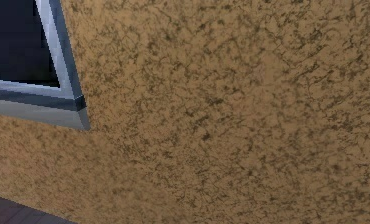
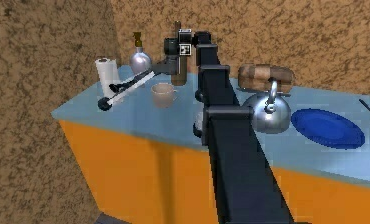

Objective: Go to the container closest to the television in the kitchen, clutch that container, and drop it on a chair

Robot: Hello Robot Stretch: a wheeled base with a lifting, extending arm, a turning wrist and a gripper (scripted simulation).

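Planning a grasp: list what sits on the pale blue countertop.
A white paper roll, silver kettle, round blue plate, small tan cup and brown loaf. The dark arm bar covers a strip of the pale blue countertop.

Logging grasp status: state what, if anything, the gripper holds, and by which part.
Cannot be told: the gripper reaches over the counter, and a small tan cup stands on it at or behind the gripper's far end.
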